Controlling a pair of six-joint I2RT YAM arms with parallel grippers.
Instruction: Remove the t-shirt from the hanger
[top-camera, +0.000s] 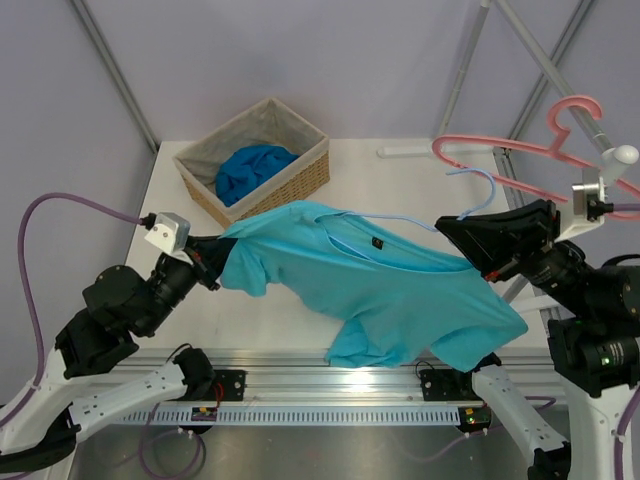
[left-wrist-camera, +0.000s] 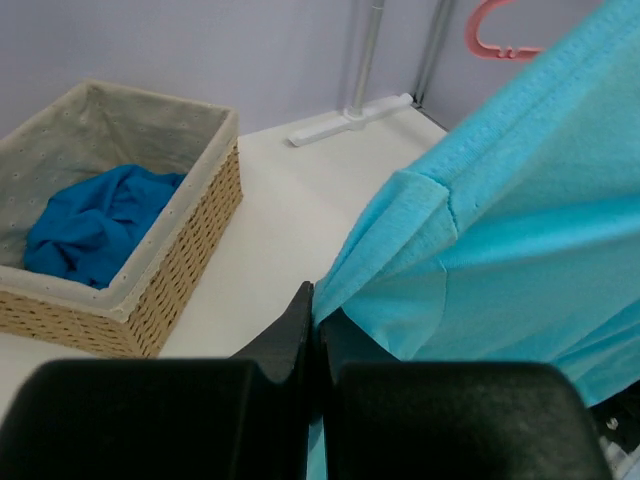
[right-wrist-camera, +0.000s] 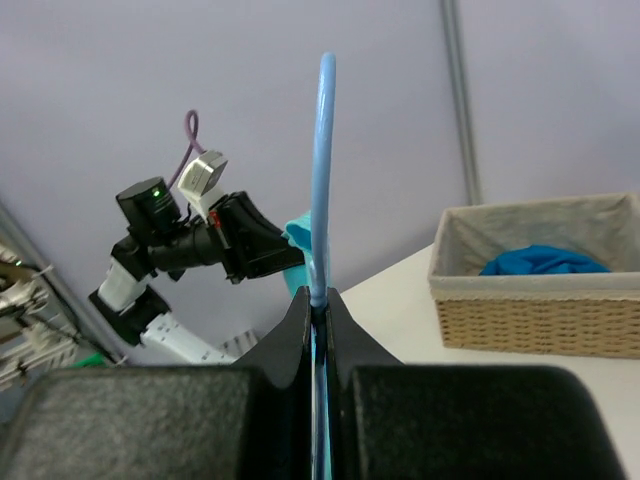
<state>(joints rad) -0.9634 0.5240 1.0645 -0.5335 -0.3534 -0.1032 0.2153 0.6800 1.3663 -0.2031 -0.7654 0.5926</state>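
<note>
Top external: left jaws pinch the t-shirt (top-camera: 390, 290) sleeve, right jaws pinch the hanger (top-camera: 400, 221) wire.

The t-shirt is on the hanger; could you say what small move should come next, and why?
Probably draw the left tool leftward, away from the right tool: it pinches the t-shirt sleeve, the right clamps the hanger, threaded through the collar.

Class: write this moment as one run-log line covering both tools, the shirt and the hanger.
left tool: shut on t-shirt | right tool: shut on hanger | t-shirt: not yet off hanger
</note>
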